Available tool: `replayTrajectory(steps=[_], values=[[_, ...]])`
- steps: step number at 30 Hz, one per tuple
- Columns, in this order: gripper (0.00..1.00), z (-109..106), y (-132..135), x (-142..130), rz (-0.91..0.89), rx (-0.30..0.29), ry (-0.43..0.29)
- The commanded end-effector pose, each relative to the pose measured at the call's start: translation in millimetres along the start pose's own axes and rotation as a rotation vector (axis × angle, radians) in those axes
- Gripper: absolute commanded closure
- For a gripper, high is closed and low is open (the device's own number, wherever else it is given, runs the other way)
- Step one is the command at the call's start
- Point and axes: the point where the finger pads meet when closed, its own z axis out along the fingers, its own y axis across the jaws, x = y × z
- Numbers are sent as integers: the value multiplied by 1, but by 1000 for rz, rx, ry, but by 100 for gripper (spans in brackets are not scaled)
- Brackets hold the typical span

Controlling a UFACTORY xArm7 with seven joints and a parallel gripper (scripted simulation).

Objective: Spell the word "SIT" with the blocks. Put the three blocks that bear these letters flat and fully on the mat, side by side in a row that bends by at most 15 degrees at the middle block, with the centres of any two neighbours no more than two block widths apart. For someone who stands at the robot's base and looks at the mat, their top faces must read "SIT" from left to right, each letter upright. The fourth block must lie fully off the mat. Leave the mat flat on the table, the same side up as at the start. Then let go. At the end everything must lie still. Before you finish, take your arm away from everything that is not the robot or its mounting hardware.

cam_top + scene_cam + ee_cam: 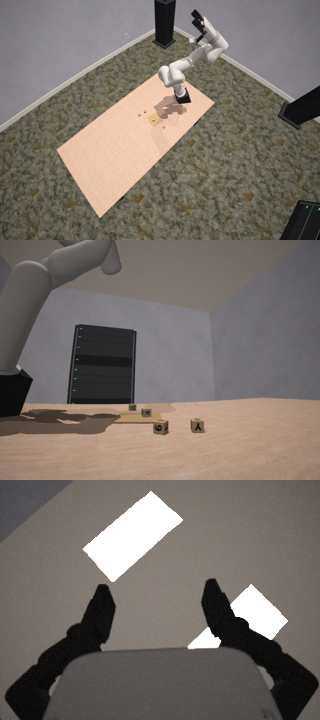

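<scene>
My landmark is the mat (158,117) (131,418), a thin tan sq. lying flat on the light wood desk (111,144) (103,451). 4 small wooden blocks, all tan cubes w/ dark or coloured marks on their sides. 1 sits on the mat: block w/ blue 4 (154,119) (146,412), the 4 turned on its side, plus a bit of another blue mark on the next face. The other 3 are off the mat. Block w/ green D (164,126) (132,407) is on the far side of the mat in my ext. view, its D upside down. Block w/ black 6 or 9 (145,111) (160,427) is on the near side of the mat, part of another black mark on its next face. Block w/ black Y (139,114) (197,425) is near that one, further from the mat, its Y inverted.

Top faces: can't read any; too small in top view, too slanted in ext. So can't tell which block has S, I or T up.

Jaws (196,19) are open, nothing btwn them, high up & well apart from the mat. Ext. view cuts off the upper arm (186,64) (74,264), jaws incl. Wrist cam gets only ceiling, bright panels & a bit of wall, no blocks or mat.
</scene>
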Motion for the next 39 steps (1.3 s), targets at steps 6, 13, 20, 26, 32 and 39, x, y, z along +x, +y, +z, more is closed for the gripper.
replayTrajectory(steps=[6, 13, 20, 26, 32, 39], values=[[0, -36, 83, 13, -237, -43, -87], [0, -60, 141, 34, -410, -76, -146], [0, -78, 183, 55, -537, -102, -187], [0, -102, 240, 92, -722, -144, -247], [0, -122, 283, 129, -874, -181, -295], [0, -143, 325, 175, -1040, -227, -347]])
